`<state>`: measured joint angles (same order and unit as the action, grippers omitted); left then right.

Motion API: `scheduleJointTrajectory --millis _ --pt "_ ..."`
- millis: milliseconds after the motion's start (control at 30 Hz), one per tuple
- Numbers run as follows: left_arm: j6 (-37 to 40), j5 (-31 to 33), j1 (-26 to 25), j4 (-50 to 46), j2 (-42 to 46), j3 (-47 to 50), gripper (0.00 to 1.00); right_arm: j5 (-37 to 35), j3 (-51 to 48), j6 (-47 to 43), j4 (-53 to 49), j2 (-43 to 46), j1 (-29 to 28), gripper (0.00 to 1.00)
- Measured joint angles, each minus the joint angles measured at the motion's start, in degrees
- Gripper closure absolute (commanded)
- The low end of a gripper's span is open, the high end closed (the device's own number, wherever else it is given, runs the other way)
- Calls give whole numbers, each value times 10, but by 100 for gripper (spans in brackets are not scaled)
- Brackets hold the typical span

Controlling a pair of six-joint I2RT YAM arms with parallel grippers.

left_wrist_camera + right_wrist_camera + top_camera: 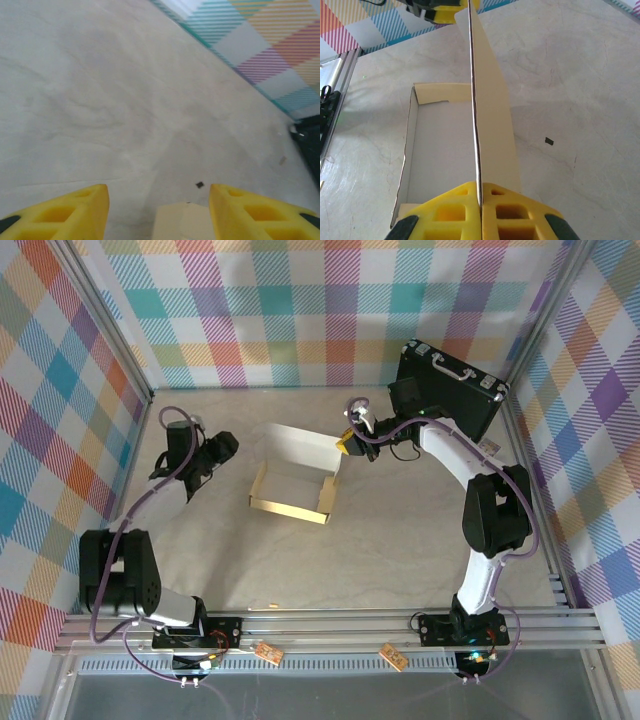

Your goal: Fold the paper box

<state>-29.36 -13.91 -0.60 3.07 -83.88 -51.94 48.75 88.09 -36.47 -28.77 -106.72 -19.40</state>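
The paper box (290,488) lies in the middle of the table as a shallow tray, white inside with tan walls. Its long lid flap (300,445) stands up along the far side. My right gripper (347,443) is shut on the right end of that flap; in the right wrist view the yellow fingers (455,210) pinch the thin upright flap (490,110) edge-on, with the tray (440,145) to its left. My left gripper (215,455) hovers just left of the box, open. Its yellow fingers (75,210) stand apart, with a tan cardboard corner (182,220) between them, untouched.
A black briefcase (450,388) leans at the back right behind the right arm. A small dark speck (549,141) lies on the table right of the flap. Two small tan pieces (266,653) sit on the near rail. Plaid walls close in the sides and back.
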Motion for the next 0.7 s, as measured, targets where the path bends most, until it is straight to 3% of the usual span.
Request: scheduleJointTrajectory --millis 267,700 --pt "-14 -142 -6 78 -99 -11 80 0 0 0 0 0 0 100" --pt "-10 -227 -40 88 -100 -20 97 0 0 0 2 -1 3 100"
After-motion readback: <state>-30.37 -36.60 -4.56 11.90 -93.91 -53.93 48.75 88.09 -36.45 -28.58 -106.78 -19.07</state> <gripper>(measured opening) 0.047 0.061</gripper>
